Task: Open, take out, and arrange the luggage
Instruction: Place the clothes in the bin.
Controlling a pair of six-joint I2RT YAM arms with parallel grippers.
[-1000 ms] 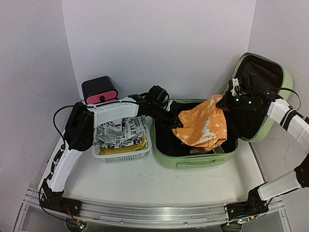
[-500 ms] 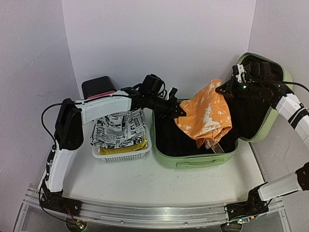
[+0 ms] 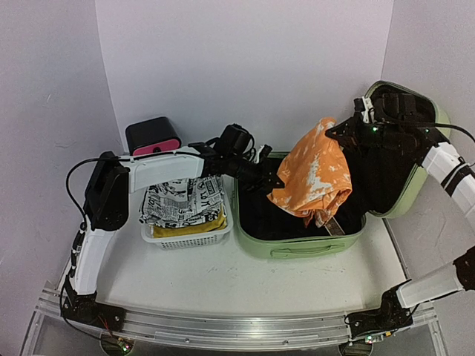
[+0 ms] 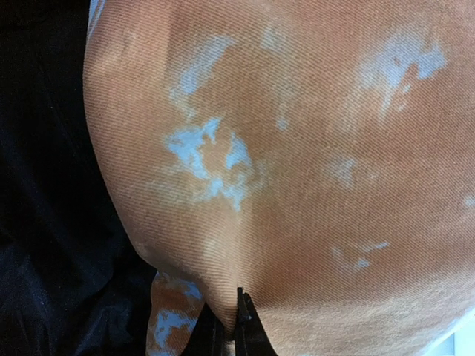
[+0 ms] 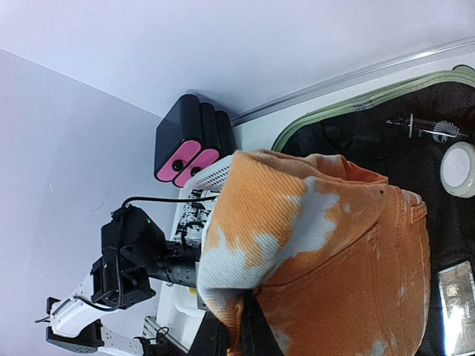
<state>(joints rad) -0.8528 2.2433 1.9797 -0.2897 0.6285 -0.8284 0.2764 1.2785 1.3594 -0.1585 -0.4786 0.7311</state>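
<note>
The light-green suitcase (image 3: 304, 243) lies open on the table, lid (image 3: 420, 189) propped up at the right, black lining showing. An orange garment with white blotches (image 3: 315, 174) hangs above the open shell, held at two places. My left gripper (image 3: 276, 180) is shut on its left edge; in the left wrist view the gripper (image 4: 234, 320) pinches a fold of the garment (image 4: 297, 148). My right gripper (image 3: 335, 132) is shut on the garment's top; the right wrist view shows the gripper (image 5: 236, 326) clamping the cloth (image 5: 319, 245). Small items (image 5: 459, 167) lie in the shell.
A white perforated basket (image 3: 185, 222) with black-and-white printed cloth over yellow cloth stands left of the suitcase. A black drawer box with pink fronts (image 3: 152, 138) sits behind it. White walls close in at the back and sides. A metal rail (image 3: 223, 326) runs along the near edge.
Both grippers have lifted the orange garment up out of the suitcase shell. The right gripper rose and moved slightly left; the left arm rose, then shifted a little right.
</note>
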